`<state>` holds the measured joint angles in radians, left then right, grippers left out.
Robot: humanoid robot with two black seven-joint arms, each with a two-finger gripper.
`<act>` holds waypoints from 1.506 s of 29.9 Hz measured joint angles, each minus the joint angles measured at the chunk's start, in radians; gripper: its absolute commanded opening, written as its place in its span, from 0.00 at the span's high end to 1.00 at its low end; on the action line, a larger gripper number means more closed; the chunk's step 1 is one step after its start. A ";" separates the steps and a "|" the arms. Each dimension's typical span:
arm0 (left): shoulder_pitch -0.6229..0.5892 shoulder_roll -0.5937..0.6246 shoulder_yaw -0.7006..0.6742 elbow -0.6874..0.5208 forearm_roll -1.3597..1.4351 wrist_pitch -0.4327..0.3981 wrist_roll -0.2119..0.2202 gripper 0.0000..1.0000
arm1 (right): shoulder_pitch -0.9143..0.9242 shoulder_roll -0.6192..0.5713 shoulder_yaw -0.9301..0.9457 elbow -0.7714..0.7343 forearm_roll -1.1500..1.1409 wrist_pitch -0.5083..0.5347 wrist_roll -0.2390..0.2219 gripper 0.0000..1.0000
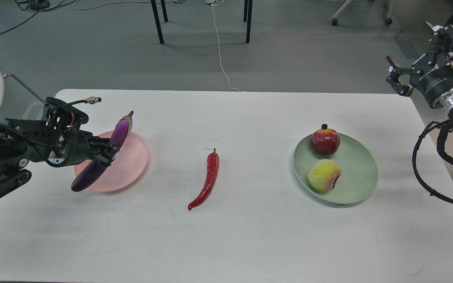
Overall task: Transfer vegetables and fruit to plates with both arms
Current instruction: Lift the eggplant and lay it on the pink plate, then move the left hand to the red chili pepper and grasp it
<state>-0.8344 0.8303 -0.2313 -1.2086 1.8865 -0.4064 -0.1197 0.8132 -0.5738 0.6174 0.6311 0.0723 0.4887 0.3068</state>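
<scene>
left hand (106, 154) grips eggplant (104, 157) tilted over pink plate (126, 167) | right hand (419, 59) wide, raised off the surface's (250, 236) right edge | chili pepper (207, 181) on surface between plates | pomegranate (325, 140), peach (323, 175) on green plate (358, 173)

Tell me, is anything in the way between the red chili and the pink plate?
No. Only bare white table lies between the chili pepper and the pink plate. The left hand holds the eggplant over that plate's left part.
</scene>
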 measured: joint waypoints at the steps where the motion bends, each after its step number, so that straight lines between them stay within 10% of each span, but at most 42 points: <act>1: 0.001 -0.004 0.002 0.008 0.000 0.001 0.000 0.53 | 0.000 -0.001 -0.001 0.000 -0.002 0.000 0.000 0.01; 4: 0.004 -0.010 0.004 0.022 0.000 0.001 0.000 0.27 | -0.001 -0.002 -0.003 0.000 -0.008 0.000 -0.002 0.01; 10: 0.005 -0.015 0.004 0.024 -0.006 0.002 0.000 0.14 | -0.003 -0.003 -0.005 0.002 -0.012 0.000 -0.002 0.01; 28: -0.125 -0.076 -0.009 -0.269 -0.009 -0.075 0.016 0.14 | -0.057 -0.117 0.015 0.079 0.004 0.000 0.001 0.01; 37: -0.116 -0.319 0.035 -0.287 0.002 -0.082 0.188 0.14 | -0.153 -0.168 0.088 0.086 0.008 0.000 0.002 0.01; 45: -0.115 -0.430 0.116 -0.171 0.072 -0.082 0.206 0.14 | -0.170 -0.169 0.097 0.085 0.008 0.000 0.003 0.01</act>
<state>-0.9491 0.4003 -0.1157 -1.3794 1.9588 -0.4888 0.0868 0.6431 -0.7431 0.7147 0.7165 0.0798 0.4887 0.3098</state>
